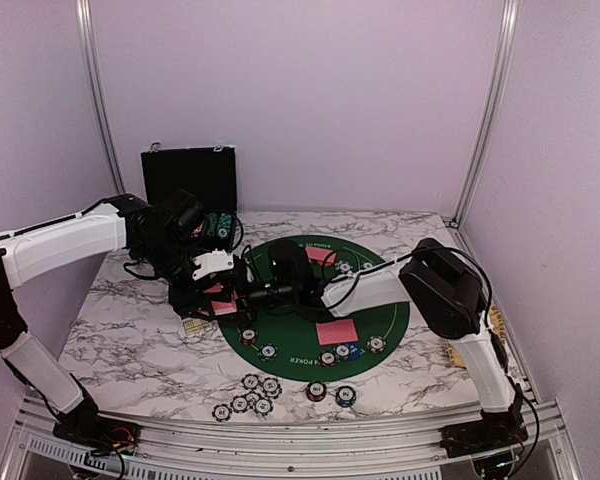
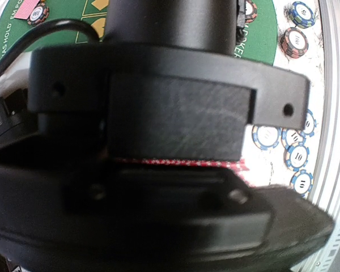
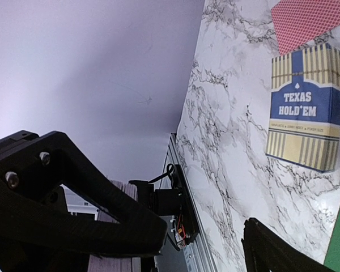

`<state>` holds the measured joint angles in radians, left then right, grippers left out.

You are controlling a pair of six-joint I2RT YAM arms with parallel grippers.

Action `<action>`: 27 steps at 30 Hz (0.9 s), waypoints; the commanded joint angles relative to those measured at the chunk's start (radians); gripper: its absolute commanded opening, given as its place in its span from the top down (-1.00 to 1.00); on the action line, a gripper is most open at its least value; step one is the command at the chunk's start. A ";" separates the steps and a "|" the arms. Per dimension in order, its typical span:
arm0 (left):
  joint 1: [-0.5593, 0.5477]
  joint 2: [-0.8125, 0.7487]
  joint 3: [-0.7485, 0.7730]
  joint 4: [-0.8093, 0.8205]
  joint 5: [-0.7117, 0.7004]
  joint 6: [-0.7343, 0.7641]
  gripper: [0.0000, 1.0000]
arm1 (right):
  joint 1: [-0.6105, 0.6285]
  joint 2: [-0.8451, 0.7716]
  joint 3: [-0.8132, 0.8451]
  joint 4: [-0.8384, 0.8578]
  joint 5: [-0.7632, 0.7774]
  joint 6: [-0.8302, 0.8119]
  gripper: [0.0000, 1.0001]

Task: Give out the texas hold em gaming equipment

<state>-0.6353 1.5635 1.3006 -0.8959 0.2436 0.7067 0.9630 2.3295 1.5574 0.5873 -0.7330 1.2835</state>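
My left gripper is shut on red-backed playing cards; only their thin red edge shows in the left wrist view. My right gripper reaches across the green mat to just beside the left one. It is open, with nothing between its fingers. Two red cards lie on the mat, with poker chips beside them. More chips sit on the marble near the front edge. A dark bulk close to the lens hides most of the left wrist view.
A Texas Hold'em card box lies on the marble left of the mat, with a red card beside it. A black case stands open at the back left. Metal rails run along the front edge.
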 commanded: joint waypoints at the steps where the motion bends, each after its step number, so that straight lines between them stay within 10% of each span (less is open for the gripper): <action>1: -0.003 -0.025 0.029 -0.020 0.021 0.001 0.92 | 0.010 0.034 0.068 -0.001 -0.004 0.016 -0.83; 27: -0.003 -0.028 0.025 -0.024 0.016 0.007 0.93 | -0.030 -0.004 -0.017 -0.155 0.053 -0.088 -0.66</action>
<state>-0.6361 1.5635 1.3006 -0.9035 0.2428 0.7071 0.9497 2.3417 1.5780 0.5217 -0.7132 1.2304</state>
